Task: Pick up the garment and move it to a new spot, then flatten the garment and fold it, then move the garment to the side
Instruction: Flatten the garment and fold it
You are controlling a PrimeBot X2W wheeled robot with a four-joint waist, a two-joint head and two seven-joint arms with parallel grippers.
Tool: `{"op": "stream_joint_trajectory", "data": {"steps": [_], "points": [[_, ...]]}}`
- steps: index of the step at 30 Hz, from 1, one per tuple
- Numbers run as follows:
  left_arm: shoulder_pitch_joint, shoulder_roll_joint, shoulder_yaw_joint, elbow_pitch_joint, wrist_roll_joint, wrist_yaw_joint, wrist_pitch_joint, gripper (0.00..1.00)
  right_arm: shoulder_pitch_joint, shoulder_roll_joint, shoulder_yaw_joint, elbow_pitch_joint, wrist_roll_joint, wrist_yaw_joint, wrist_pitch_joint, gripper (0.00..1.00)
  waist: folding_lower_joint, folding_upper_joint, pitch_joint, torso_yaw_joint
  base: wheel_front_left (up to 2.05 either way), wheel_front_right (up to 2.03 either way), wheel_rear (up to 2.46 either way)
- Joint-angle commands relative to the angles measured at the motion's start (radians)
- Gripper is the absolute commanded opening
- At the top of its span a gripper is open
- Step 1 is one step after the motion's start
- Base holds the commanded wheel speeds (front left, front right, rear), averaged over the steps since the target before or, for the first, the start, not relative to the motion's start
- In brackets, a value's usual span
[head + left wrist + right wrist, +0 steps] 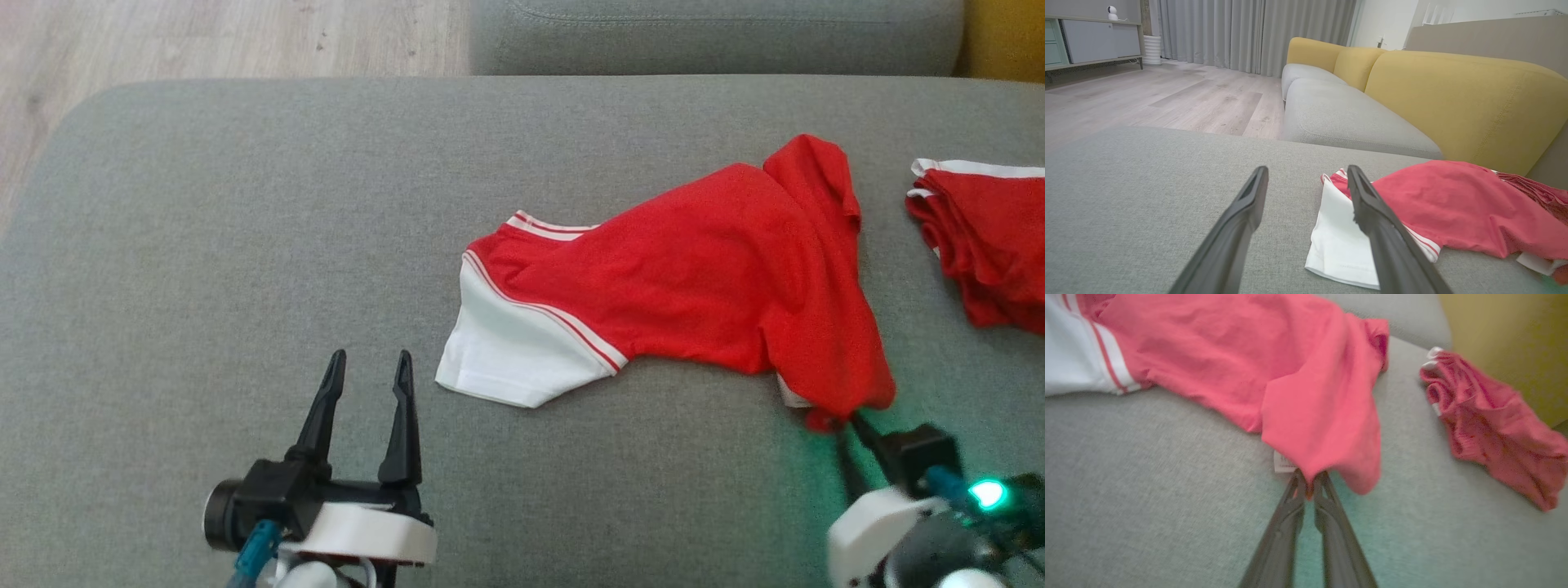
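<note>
Right hand (1310,484) pinches garment (669,269) hem; bare cushion (204,245) lies leftward.

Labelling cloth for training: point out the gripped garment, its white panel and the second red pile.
garment (694,261), head view, red middle.
white panel (1331,245), left wrist view, flat lower part.
second red pile (1490,428), right wrist view, crumpled centre.

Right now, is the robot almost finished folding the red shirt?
Not nearly. Done: nothing shows yet; the garment lies rumpled on the grey cushion, not flat and not folded. In hand: the right gripper is shut on its red edge, as if picking it up, while the left gripper hangs open beside the white sleeve, touching nothing. Left: moving, flattening, folding and setting it aside, maybe near the other red garment.
</note>
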Motion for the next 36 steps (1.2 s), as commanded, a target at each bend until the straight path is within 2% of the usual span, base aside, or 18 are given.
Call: {"op": "stream_joint_trajectory", "data": {"steps": [1,5,8,15,21,26,28,36], "points": [[-0.018,0.017,0.025,-0.025,-0.005,0.001,-0.001,1.0,-0.017,-0.007,0.037,-0.003,0.004,-0.001,-0.026,1.0,0.0,0.0,-0.002,0.003,0.0,0.0,0.0],[-0.011,0.021,0.024,-0.023,-0.006,0.003,0.0,1.0,-0.032,0.021,0.076,0.056,0.048,-0.001,-0.078,1.0,0.0,0.0,-0.011,0.002,0.0,0.0,0.0],[-0.005,0.026,0.023,-0.026,-0.007,0.007,0.002,1.0,-0.049,0.03,0.07,0.039,0.076,-0.001,-0.106,1.0,0.0,0.0,-0.018,-0.002,0.0,0.0,0.0],[-0.004,0.026,0.015,-0.035,-0.007,0.012,0.006,1.0,-0.093,0.021,0.004,-0.063,0.08,-0.001,-0.096,1.0,0.0,0.0,-0.018,-0.006,0.0,0.0,0.0],[-0.012,0.024,0.015,-0.036,-0.009,0.012,0.005,1.0,-0.086,0.037,-0.096,-0.07,0.074,-0.001,-0.072,1.0,0.0,0.0,-0.005,0.008,0.0,0.0,0.0],[-0.019,0.027,0.019,-0.037,-0.01,0.012,0.003,1.0,-0.109,0.057,-0.175,0.015,0.086,-0.001,-0.08,1.0,0.0,0.0,0.01,0.013,0.0,0.0,0.0],[-0.025,0.026,0.02,-0.037,-0.009,0.014,0.002,1.0,-0.148,0.065,-0.191,0.098,0.084,-0.001,-0.076,1.0,0.0,0.0,0.021,0.013,0.0,0.0,0.0],[-0.044,0.024,0.014,-0.032,-0.008,0.012,0.002,1.0,-0.273,0.073,-0.142,0.359,0.143,-0.001,-0.073,1.0,0.0,0.0,0.037,0.024,0.0,0.0,0.0]]}}
